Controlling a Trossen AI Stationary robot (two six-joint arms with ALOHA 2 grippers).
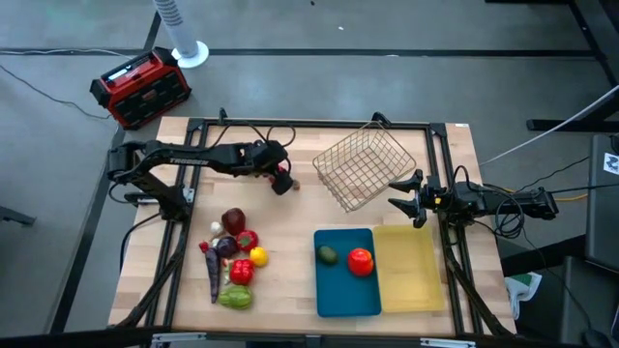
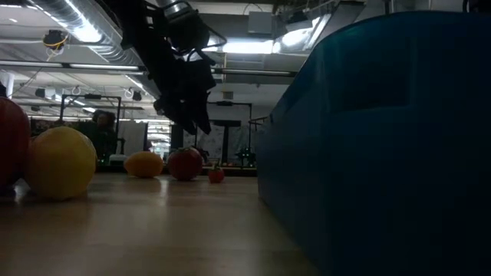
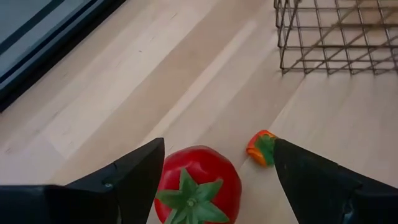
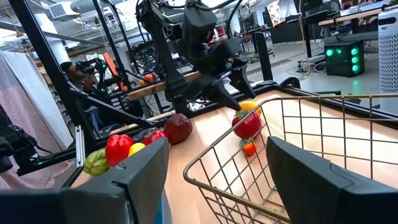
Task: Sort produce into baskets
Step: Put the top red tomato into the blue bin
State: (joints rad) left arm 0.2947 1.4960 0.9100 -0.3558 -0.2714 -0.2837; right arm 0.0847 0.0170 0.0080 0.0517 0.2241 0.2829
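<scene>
In the left wrist view a red tomato (image 3: 199,186) with a green stalk stands on the table, and a small orange piece (image 3: 261,148) lies beside it. My left gripper (image 3: 219,149) hangs open a little above the tomato (image 2: 185,163), a finger to either side, touching nothing. It sits at the table's far middle (image 1: 278,179), left of the wire-mesh basket (image 1: 363,169). The blue tray (image 1: 338,290) holds a green piece (image 1: 329,254) and another red tomato (image 1: 360,261). The pale yellow tray (image 1: 408,266) lies beside it. My right gripper (image 1: 406,198) waits open at the right edge.
A heap of several red, yellow, green and purple pieces (image 1: 232,256) lies at the near left. An orange fruit (image 2: 144,164) rests close to the tomato. A red-and-black box (image 1: 140,87) stands on the floor beyond the far left corner. Bare wood lies between heap and blue tray.
</scene>
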